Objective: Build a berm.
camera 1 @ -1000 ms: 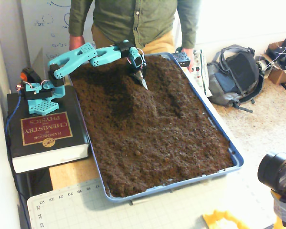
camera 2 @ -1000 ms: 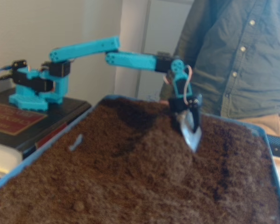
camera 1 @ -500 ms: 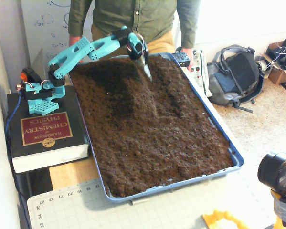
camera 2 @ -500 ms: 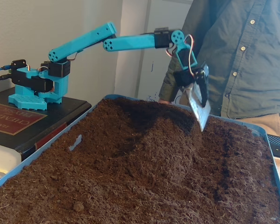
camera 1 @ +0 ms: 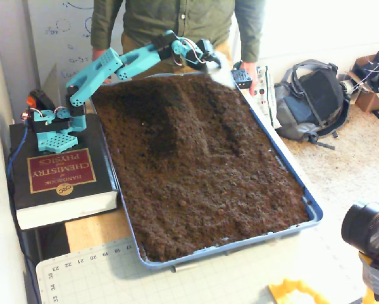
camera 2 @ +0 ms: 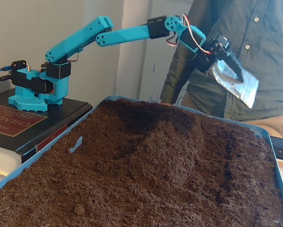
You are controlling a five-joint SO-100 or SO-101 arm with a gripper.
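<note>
Fig. Berm-building, mid-task. A turquoise plastic arm w/ black servos stands on a thick black hardback book (camera 1: 61, 174) at the left of a fixed view, beside a shallow blue plastic tray (camera 1: 312, 212) filled w/ loose dark brown soil (camera 1: 240, 190). The gripper (camera 2: 228, 71) hangs raised above the far end of the tray, clear of the soil, carrying a flat silvery foil-like blade (camera 2: 235, 82); whether the jaws pinch that blade or it is fixed to one finger cannot be told, nor how wide they stand.

Done so far: the berm (camera 2: 179, 137), a low ridge of crumbly soil w/ shadowed sloping sides, runs from the tray's far end toward its middle; scooped hollows lie on either side of it.

Left, by judgement: the ridge looks short and uneven, fading into flat soil over the near half of the tray, so approx. half the length is unbuilt; more soil needs pushing up along the line.

A person in a green shirt (camera 1: 176, 16) stands behind the tray.
</note>
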